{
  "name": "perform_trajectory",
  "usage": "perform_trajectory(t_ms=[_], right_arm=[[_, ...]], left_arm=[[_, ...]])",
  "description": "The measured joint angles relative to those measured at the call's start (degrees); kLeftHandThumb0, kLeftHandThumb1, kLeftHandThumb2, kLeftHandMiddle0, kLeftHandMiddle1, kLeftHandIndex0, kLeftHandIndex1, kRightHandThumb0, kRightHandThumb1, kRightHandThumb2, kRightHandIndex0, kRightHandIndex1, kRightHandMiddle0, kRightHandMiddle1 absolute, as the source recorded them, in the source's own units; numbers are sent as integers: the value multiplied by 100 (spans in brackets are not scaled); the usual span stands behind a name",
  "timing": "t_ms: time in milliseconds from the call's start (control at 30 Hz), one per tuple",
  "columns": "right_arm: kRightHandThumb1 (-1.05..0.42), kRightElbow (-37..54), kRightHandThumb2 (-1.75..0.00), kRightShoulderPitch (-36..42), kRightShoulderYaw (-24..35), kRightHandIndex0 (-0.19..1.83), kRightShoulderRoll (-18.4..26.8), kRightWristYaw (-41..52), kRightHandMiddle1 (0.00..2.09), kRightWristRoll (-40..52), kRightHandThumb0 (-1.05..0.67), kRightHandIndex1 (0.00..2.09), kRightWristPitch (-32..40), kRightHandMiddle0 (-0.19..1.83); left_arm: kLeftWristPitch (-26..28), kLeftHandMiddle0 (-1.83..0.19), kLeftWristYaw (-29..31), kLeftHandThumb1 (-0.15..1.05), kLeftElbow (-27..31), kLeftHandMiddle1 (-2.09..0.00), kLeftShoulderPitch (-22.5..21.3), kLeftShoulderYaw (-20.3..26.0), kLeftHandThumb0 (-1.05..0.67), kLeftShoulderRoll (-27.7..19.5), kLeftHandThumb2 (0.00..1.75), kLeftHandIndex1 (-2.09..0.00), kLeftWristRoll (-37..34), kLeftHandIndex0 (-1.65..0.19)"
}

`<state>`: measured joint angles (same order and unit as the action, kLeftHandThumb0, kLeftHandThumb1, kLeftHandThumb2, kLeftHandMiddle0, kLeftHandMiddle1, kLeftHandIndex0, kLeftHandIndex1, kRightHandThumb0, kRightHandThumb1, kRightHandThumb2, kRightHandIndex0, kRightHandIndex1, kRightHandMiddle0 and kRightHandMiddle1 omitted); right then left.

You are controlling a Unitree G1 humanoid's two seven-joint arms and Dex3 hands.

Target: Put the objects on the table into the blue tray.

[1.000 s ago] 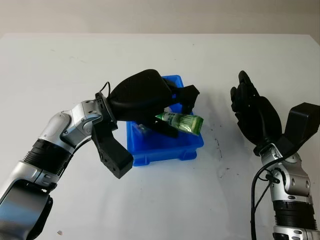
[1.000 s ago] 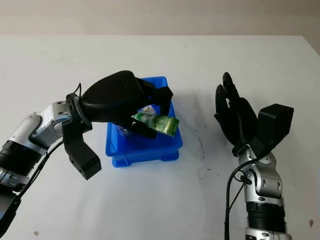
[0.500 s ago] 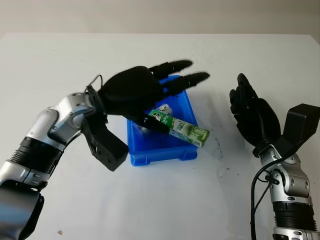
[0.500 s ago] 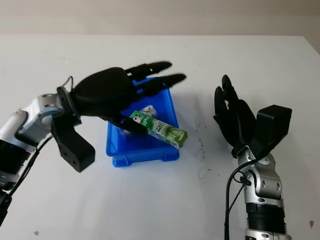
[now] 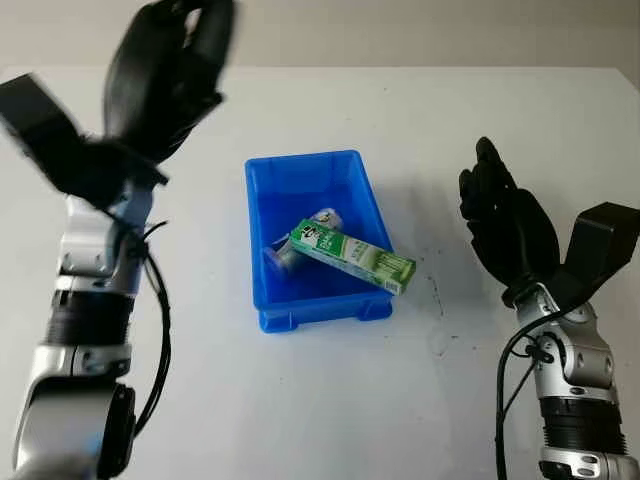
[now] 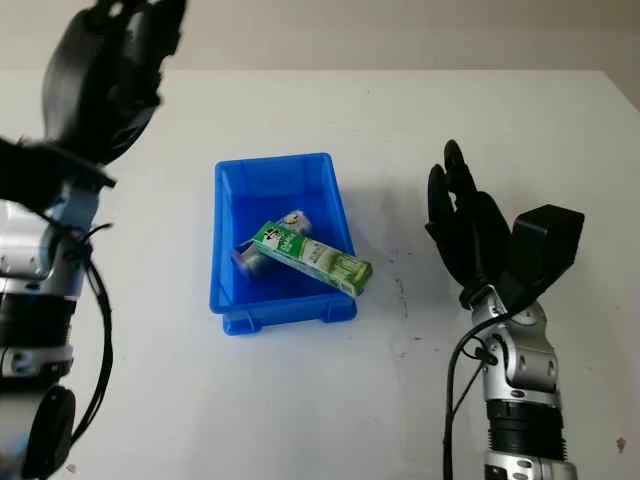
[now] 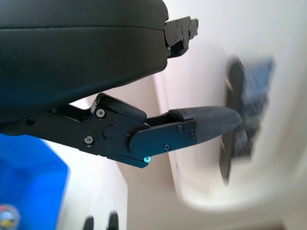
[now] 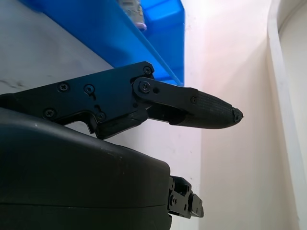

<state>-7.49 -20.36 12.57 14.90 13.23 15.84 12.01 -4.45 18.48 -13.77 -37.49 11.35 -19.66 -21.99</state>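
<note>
The blue tray sits mid-table. A green and white carton lies slanted in it, one end over the tray's right rim. Under the carton lies a small silvery can-like object, partly hidden. My left hand is raised high at the far left, away from the tray, open and holding nothing. My right hand stands upright to the right of the tray, open, holding nothing. The tray's edge appears in the right wrist view beyond the fingers.
The white table spreads around the tray on all sides. Small dark scuff marks dot the surface between the tray and my right hand.
My left hand let go of the carton, which dropped into the tray, then swung up and away to the far left. The right hand stayed put.
</note>
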Motion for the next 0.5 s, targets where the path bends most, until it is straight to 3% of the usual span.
perform_trajectory(t_ms=[133, 300, 500], right_arm=[[-105, -106, -66, -120, -35, -19, -71, -147, 0, -82, -74, 0, -67, -19], [-105, -356, -68, -308, -41, -19, -129, -180, 0, -150, -75, 0, -303, -19], [-105, -548, -72, -431, -55, -19, -154, -223, 0, -235, -74, 0, -491, -19]], left_arm=[[-60, 19, -321, 105, -260, 0, 590, 243, -78, 276, 73, 0, 50, 19], [-84, 19, -488, 105, -389, 0, 1326, 177, -80, 670, 71, 0, 334, 19], [-79, 19, -511, 105, -221, 0, 1434, 140, -78, 732, 71, 0, 437, 19]])
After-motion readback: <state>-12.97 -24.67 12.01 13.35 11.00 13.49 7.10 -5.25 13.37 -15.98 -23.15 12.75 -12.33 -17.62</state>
